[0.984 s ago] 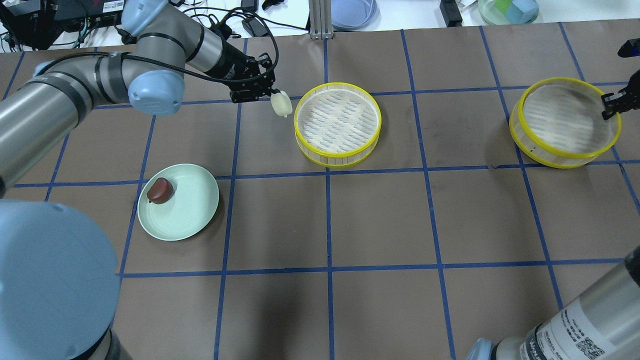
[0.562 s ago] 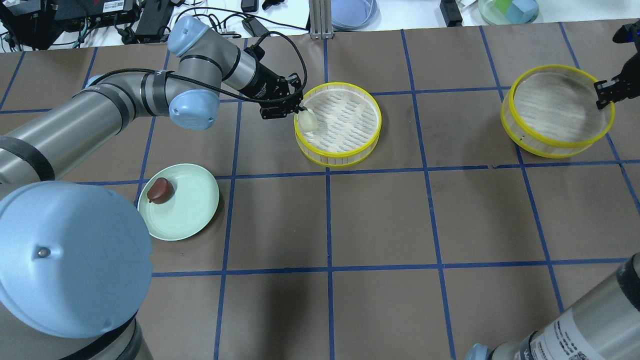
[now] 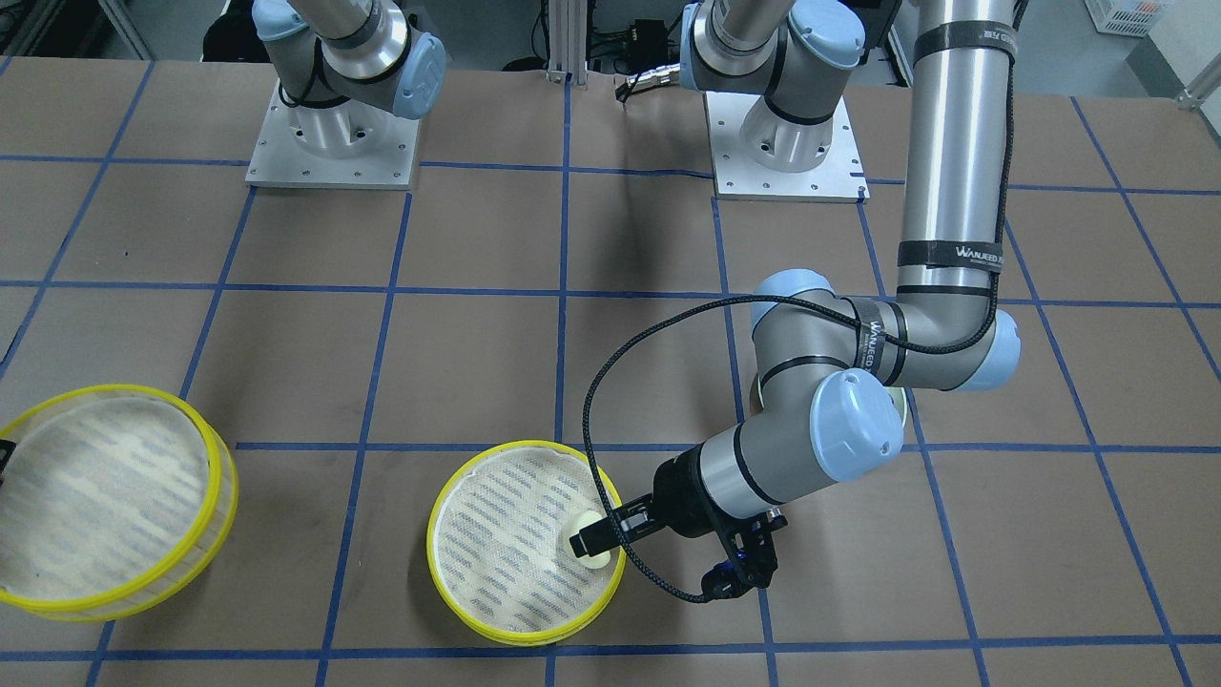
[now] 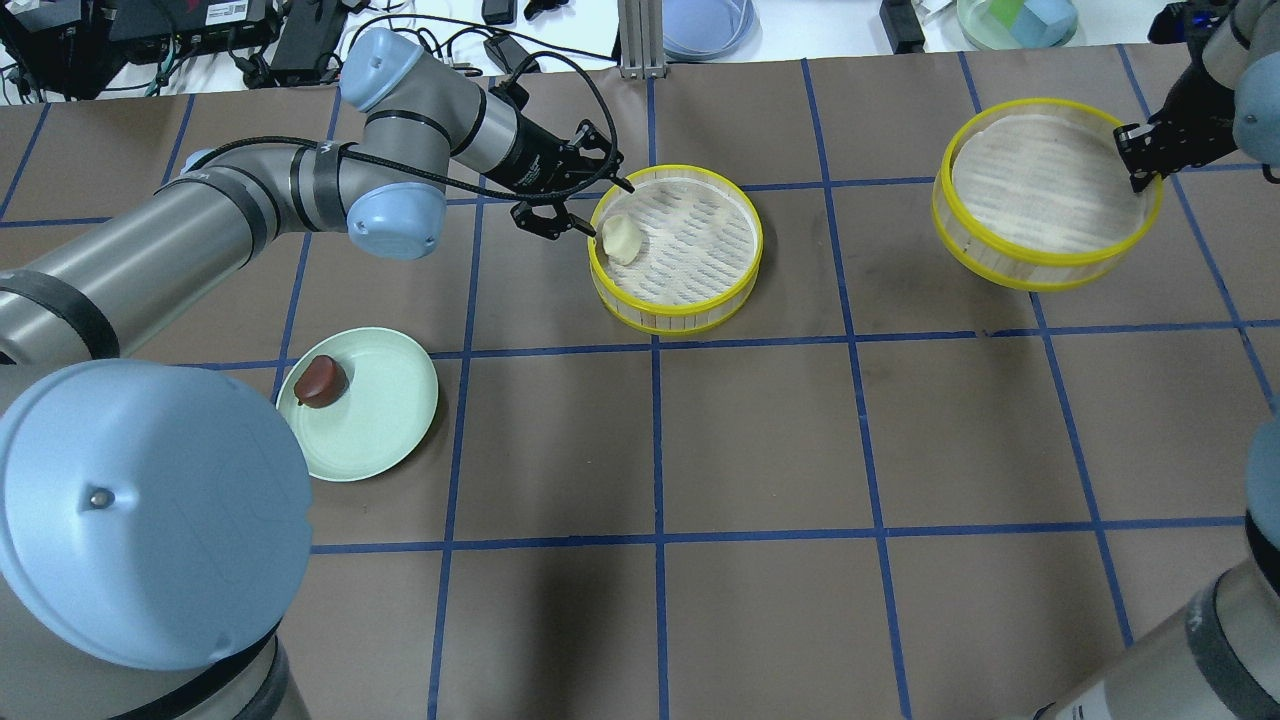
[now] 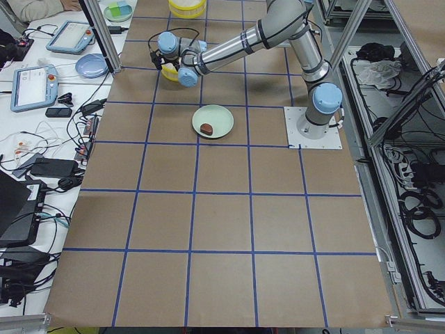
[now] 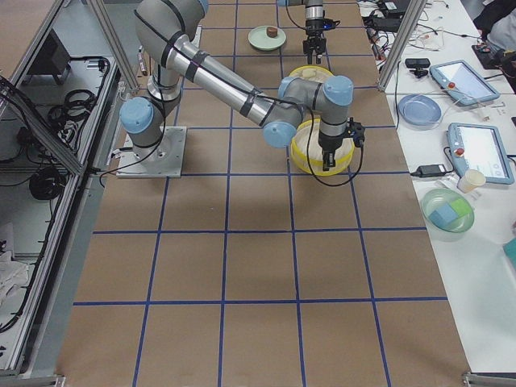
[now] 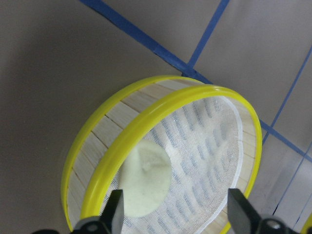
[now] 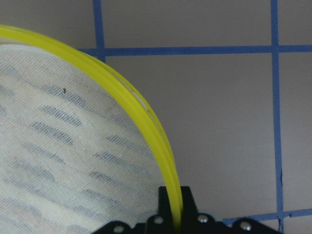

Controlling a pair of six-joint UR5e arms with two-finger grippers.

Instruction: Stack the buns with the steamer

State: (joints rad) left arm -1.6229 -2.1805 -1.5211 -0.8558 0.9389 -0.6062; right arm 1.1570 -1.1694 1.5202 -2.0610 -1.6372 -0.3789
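The cream-white bun (image 4: 622, 238) lies on the mesh at the left edge of the middle steamer tray (image 4: 700, 255). My left gripper (image 4: 603, 210) is open just over it, one finger on each side; the left wrist view shows the bun (image 7: 146, 180) free between the fingertips (image 7: 115, 214). My right gripper (image 4: 1140, 160) is shut on the yellow rim of the second steamer tray (image 4: 1040, 180), which hangs tilted above the table at the far right; the right wrist view shows the pinched rim (image 8: 171, 204). The reddish-brown bun (image 4: 320, 380) sits on the pale green plate (image 4: 385, 410).
Beyond the table's far edge are a blue dish (image 4: 705, 22), a green bowl with blocks (image 4: 1015, 20) and cables. The left arm's elbow (image 4: 390, 205) stretches over the table's left half. Blue tape lines grid the brown table.
My left gripper moved right over the middle tray, lowered, opened and let the cream bun go onto the mesh. My right gripper lifted the second tray and carried it left and farther away.
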